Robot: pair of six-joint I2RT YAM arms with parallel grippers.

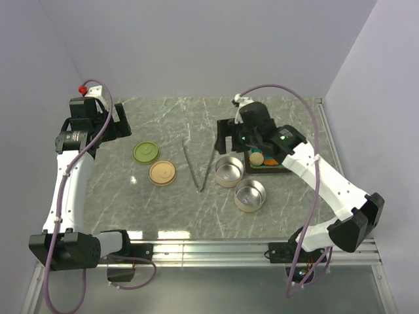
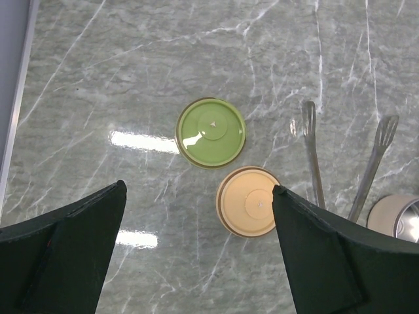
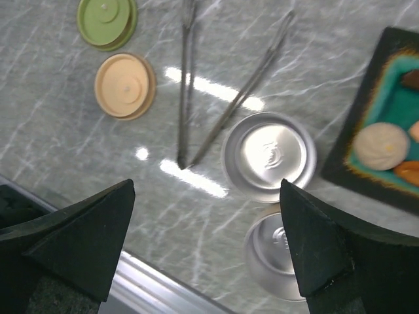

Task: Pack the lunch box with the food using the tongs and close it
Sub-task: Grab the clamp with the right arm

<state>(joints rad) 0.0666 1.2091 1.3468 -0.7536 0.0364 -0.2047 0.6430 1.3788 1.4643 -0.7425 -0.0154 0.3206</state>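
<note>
Silver tongs (image 1: 200, 186) lie in a V on the marble table (image 1: 163, 209), joint nearest, with two lids to the left and two open tins (image 1: 229, 171) to the right. The food (image 1: 256, 157) sits in the tray (image 1: 273, 169) on the right, partly under the right arm. Picking up the tongs comes first. The right gripper (image 1: 234, 145) should shift left, straddle both arms mid-length and close gently, leaving the tips free to pinch.

Left wrist view: the left gripper (image 2: 198, 190) is spread wide and empty, above the tan lid (image 2: 247, 201).

Right wrist view: the right gripper (image 3: 208, 186) is spread wide, holds nothing, and seems well above the joint.
</note>
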